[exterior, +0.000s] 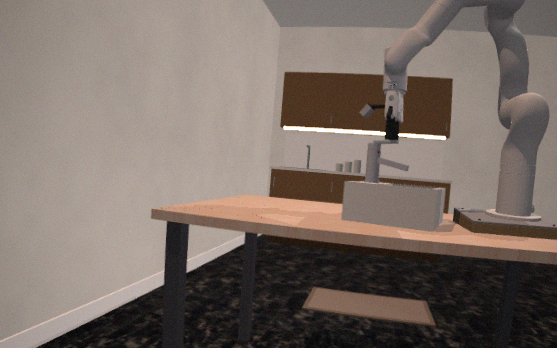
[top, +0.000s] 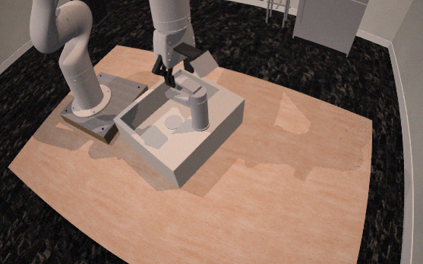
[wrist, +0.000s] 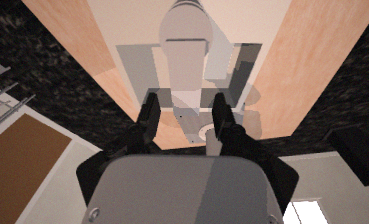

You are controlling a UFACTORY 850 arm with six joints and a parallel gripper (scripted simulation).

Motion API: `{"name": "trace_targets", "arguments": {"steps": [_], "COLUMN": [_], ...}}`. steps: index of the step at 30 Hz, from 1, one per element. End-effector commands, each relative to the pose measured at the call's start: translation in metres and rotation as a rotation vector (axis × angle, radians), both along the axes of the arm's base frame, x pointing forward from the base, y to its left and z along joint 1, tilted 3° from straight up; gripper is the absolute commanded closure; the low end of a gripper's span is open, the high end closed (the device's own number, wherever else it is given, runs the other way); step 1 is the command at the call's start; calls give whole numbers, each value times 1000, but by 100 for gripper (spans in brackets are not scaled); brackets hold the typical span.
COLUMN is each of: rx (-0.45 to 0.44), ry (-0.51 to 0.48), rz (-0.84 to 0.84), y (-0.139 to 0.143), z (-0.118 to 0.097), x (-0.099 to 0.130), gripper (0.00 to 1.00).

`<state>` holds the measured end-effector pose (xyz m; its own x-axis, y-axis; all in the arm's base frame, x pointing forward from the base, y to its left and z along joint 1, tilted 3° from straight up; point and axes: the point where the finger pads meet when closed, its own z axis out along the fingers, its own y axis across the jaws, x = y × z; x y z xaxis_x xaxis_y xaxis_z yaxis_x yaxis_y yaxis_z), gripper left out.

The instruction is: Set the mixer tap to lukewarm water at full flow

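Observation:
The grey mixer tap (top: 200,110) (exterior: 372,165) stands in a grey basin block (top: 189,152) (exterior: 389,207) on the wooden table (top: 280,190) (exterior: 269,210). Its spout (exterior: 395,164) slopes out over the basin. The flat lever (top: 187,86) (exterior: 383,142) (wrist: 186,70) sits on top of the tap and points the same way as the spout. No red dot shows on the tap's side. My gripper (top: 170,81) (exterior: 392,133) (wrist: 186,102) is open. Its fingers stand on either side of the lever's free end, with a small gap on each side.
The arm's base plate (top: 124,89) (exterior: 509,227) sits right beside the basin. A white cabinet (top: 329,23) stands off the table's far side. A kitchen counter lies behind in the exterior view. A flat mat (exterior: 369,305) lies on the floor under the table.

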<state>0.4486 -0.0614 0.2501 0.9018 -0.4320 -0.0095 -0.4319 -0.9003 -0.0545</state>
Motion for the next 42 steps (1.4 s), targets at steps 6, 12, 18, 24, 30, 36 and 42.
{"name": "trace_targets", "arguments": {"steps": [6, 12, 18, 24, 30, 36, 42], "rx": [0, 0, 0, 0, 0, 0, 0], "ry": [-1, -1, -1, -1, -1, -1, -1], "rz": [0, 0, 0, 0, 0, 0, 0], "y": [-1, -2, -2, -3, -3, -3, -3], "z": [25, 38, 44, 47, 47, 47, 47], "x": [0, 0, 0, 0, 0, 0, 0], "gripper": [29, 29, 29, 29, 100, 100, 100]}}
